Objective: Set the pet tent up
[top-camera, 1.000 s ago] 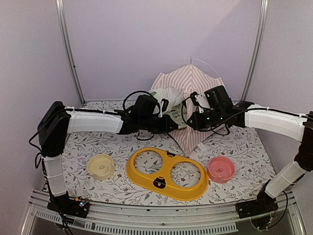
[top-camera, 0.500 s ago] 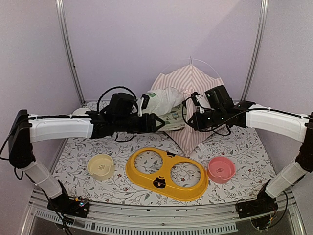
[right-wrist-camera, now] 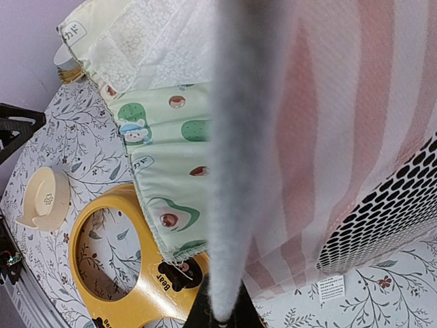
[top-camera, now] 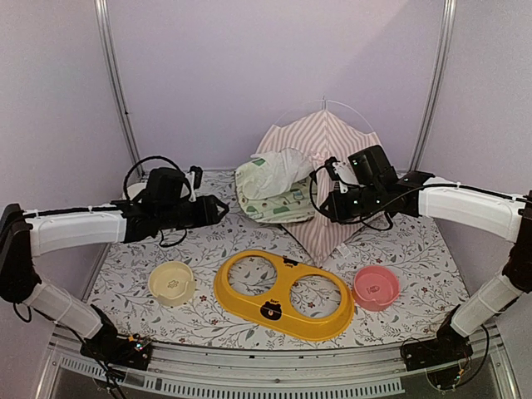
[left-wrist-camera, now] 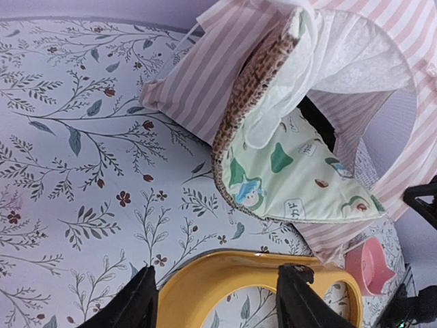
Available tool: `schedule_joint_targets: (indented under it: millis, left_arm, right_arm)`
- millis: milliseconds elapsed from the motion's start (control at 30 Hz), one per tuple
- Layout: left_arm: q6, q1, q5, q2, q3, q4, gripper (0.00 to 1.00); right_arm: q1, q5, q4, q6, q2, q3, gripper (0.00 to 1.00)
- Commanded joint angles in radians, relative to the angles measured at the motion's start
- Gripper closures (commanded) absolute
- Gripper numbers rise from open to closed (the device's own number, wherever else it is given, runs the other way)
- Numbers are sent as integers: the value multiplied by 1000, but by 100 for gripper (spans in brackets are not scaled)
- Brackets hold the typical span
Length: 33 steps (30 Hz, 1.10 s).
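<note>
The pet tent (top-camera: 331,145) slumps at the far middle of the tabletop (top-camera: 407,241), close to the back wall. My left end effector (top-camera: 218,208) hangs well to its left, fingers spread with nothing between them. My right end effector (top-camera: 327,198) sits at the tent's front edge, pinched tight on a pale strip of it that my right wrist camera shows only as a blur.

My left wrist camera shows the avocado-print cushion (left-wrist-camera: 287,178) jutting from the tent mouth with a brown quilted edge. Only my right wrist view catches a black mesh panel (right-wrist-camera: 386,219) beside the stripes.
</note>
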Motion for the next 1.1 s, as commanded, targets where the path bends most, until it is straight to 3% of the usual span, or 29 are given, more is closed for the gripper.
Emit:
schedule_joint_targets:
  millis: [0, 367, 633, 833, 1067]
  left_arm:
    - [74, 17, 70, 83, 33, 96, 42]
    - [114, 60, 117, 302, 211, 195, 48]
    - [144, 66, 81, 412, 320, 154, 72]
    - [149, 61, 227, 452, 367, 188, 97]
    - [123, 12, 307, 518, 494, 139, 99]
  right_arm:
    - [9, -42, -38, -3, -33, 16, 100]
    - [10, -62, -52, -6, -62, -1, 100]
    - [10, -75, -57, -6, -94, -13, 100]
    - [10, -93, -48, -18, -90, -25, 100]
    - [11, -148, -13, -36, -72, -36, 100]
